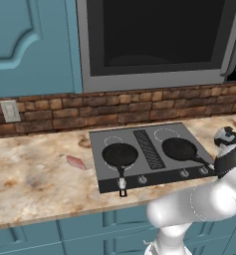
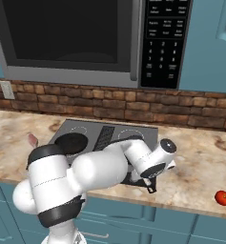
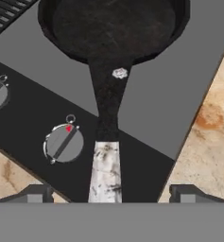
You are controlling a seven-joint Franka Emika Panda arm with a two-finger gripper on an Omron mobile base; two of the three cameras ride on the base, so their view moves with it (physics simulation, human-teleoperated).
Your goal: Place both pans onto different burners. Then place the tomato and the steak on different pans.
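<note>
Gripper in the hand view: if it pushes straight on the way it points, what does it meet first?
Most likely the pale tip of the right pan's handle, lying between the open gripper fingertips; depth is unclear.

Pan (image 3: 113, 28) ahead of the hand: matt black, faintly mottled like cast iron; handle tip (image 3: 105, 172) pale, scuffed metal. Cooktop (image 3: 179, 99): smooth, flat dark grey, knobs (image 3: 64, 142) dull grey. Bench (image 1: 35, 179): polished, speckled tan stone. Backsplash (image 1: 114, 107): rough red-brown brick.
</note>
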